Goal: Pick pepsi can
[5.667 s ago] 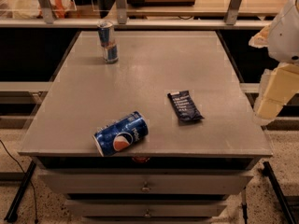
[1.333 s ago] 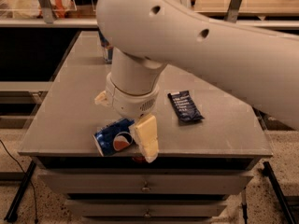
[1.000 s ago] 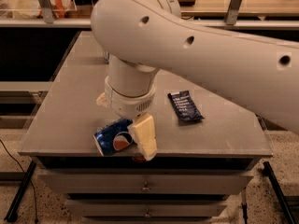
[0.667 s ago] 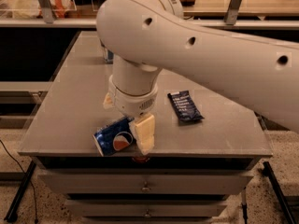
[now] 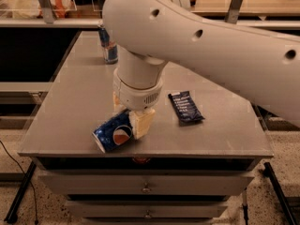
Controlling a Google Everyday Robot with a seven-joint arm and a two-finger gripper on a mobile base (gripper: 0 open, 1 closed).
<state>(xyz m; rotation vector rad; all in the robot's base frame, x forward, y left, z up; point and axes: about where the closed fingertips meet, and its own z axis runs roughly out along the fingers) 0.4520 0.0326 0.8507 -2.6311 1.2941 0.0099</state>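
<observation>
The pepsi can (image 5: 114,133) lies on its side near the front edge of the grey table (image 5: 70,102), its silver end facing front left. It is dark blue with a round red-white-blue logo. My gripper (image 5: 129,113) comes straight down onto the can's right end. One cream finger (image 5: 142,122) sits against the near side and the other (image 5: 117,101) against the far side. The jaws are closing on the can, which still rests on the table. The wrist hides the can's far end.
A slim blue-and-silver can (image 5: 109,47) stands at the back left of the table, partly behind my arm. A flat dark blue snack wrapper (image 5: 185,107) lies right of the gripper. Drawers (image 5: 146,187) sit below the table top. A shelf rail runs behind.
The arm swung in from the right and came down over the can. In the last second the near finger has moved in against the can's side.
</observation>
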